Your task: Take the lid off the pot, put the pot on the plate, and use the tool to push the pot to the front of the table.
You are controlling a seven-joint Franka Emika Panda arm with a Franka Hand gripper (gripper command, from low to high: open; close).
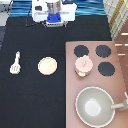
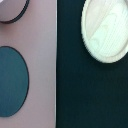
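The black table (image 1: 30, 95) is carrying the pinkish stove counter (image 1: 72, 107) at the exterior view's right, where the grey sink basin is set. The tan plate (image 1: 48, 65) is lying left of the pot (image 1: 83, 66) — lid (image 1: 83, 62) still on. The spatula (image 1: 15, 63) is resting far left. The gripper (image 1: 54, 20) is hanging at the top, away from everything — it is open.

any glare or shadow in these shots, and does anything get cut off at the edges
Exterior view: even light, no hard shadows; the claw hangs at the top edge over the table, the lid on the pot. Wrist view: soft sheen on the plate, which the frame crops, as it does a burner.
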